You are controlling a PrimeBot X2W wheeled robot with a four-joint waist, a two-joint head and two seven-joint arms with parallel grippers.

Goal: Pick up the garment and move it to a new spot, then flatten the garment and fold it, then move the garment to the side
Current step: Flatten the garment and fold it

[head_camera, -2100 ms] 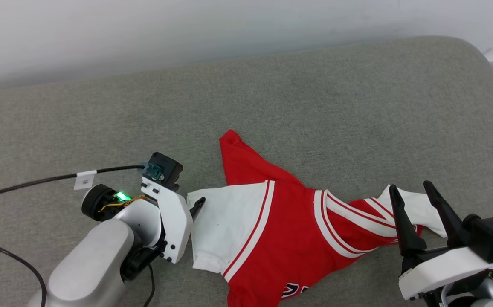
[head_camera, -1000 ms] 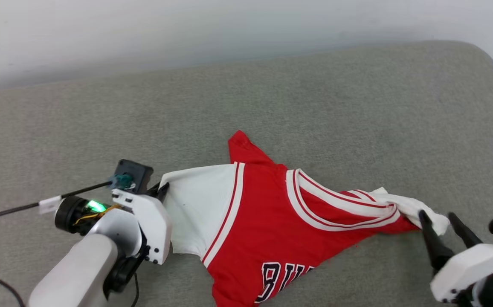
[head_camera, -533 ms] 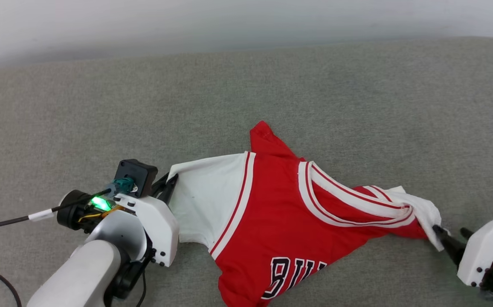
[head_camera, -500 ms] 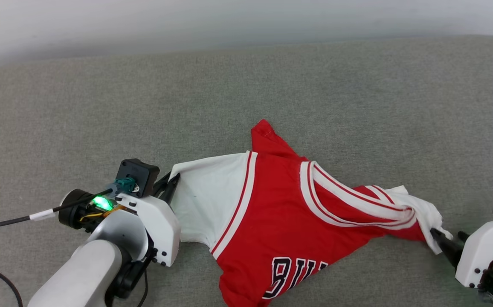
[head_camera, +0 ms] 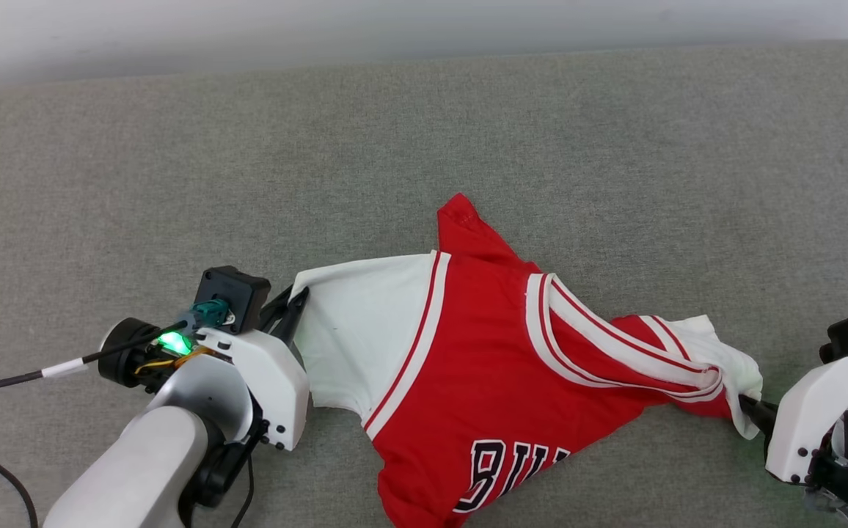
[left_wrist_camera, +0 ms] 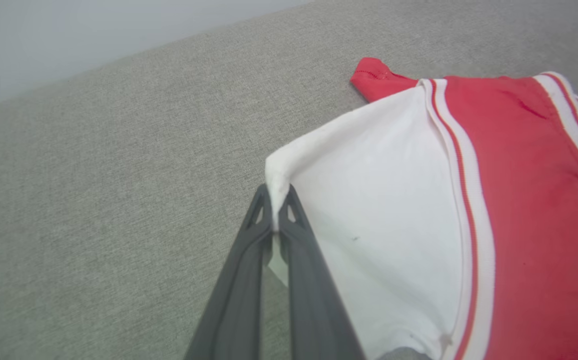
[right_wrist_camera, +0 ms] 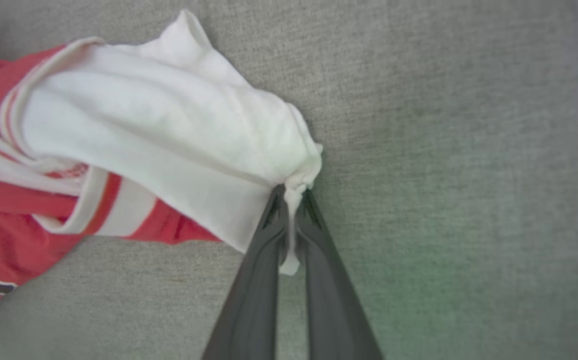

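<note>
The garment (head_camera: 483, 359), a red jersey with white sleeves, striped trim and black letters, lies crumpled across the grey cushion. My left gripper (head_camera: 293, 301) is shut on the corner of its left white sleeve (left_wrist_camera: 369, 210), the cloth pinched between the fingertips (left_wrist_camera: 275, 200). At the right, my right gripper (head_camera: 750, 405) is shut on the bunched edge of the other white sleeve (right_wrist_camera: 169, 135), a tuft of fabric squeezed between its fingers (right_wrist_camera: 291, 200). The jersey's lower part runs off the head view's bottom edge.
The grey upholstered surface (head_camera: 395, 147) stretches wide behind and to both sides of the jersey. A pale wall (head_camera: 248, 29) borders its far edge. A black cable (head_camera: 6, 381) trails from my left wrist across the cushion at the lower left.
My right gripper has closed on the right sleeve's edge; a second ago it stood open beside it. The left gripper has also closed on its sleeve corner. The head camera has shifted a little.
</note>
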